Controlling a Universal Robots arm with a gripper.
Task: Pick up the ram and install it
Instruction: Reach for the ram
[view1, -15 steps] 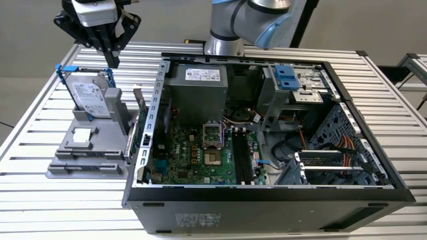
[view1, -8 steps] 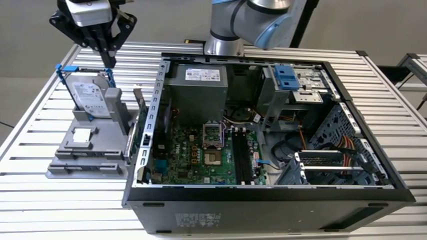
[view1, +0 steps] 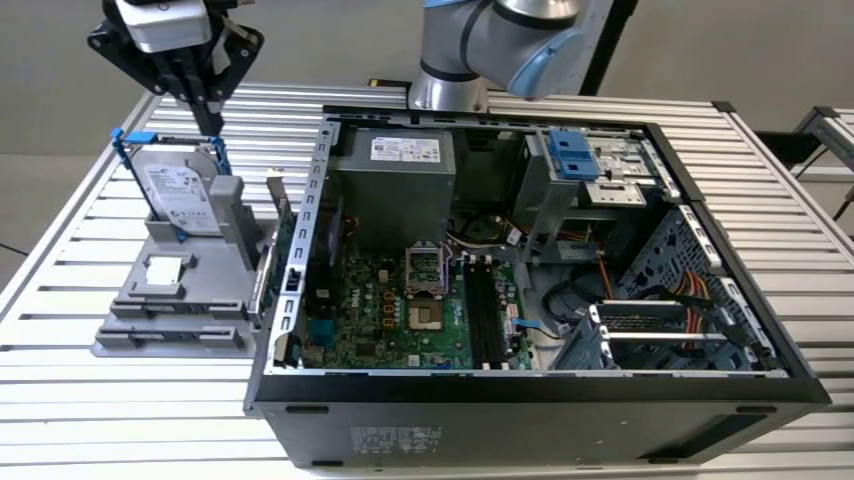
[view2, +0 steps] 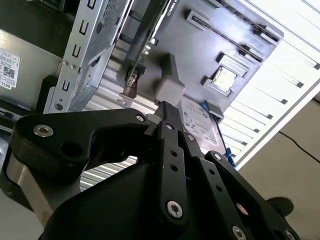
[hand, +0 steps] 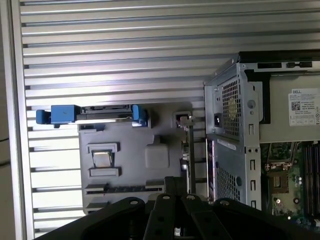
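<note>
A slatted metal surface (view1: 67, 230) carries an open computer case (view1: 534, 405) lying on its side. A grey plastic holder (view1: 167, 305) sits just beside the case, on the exterior view's left.

The black end effector (view1: 210, 120) hangs in the air above the far end of the holder, pointing down. Its fingers (view2: 167, 150) are drawn together at the tips, with nothing between them and touching nothing. Directly under it, a silver hard drive (view1: 180, 195) in a blue frame stands upright in the holder.

The ram (hand: 191, 155) appears to be the thin, narrow board standing on its edge in the long clips at the near end of the holder. It runs across the holder. In the first wrist view it shows as a slim line, close to the fingertips but apart from them. It is not held.

Inside the case, a green motherboard (view1: 394, 310) lies flat, with long black slots (view1: 483, 320) running side by side near its middle. No board can be seen standing in those slots. A grey power supply box (view1: 394, 190) sits at the far end of the case. The robot arm's silver and blue base (view1: 494, 40) rises behind the case.
</note>
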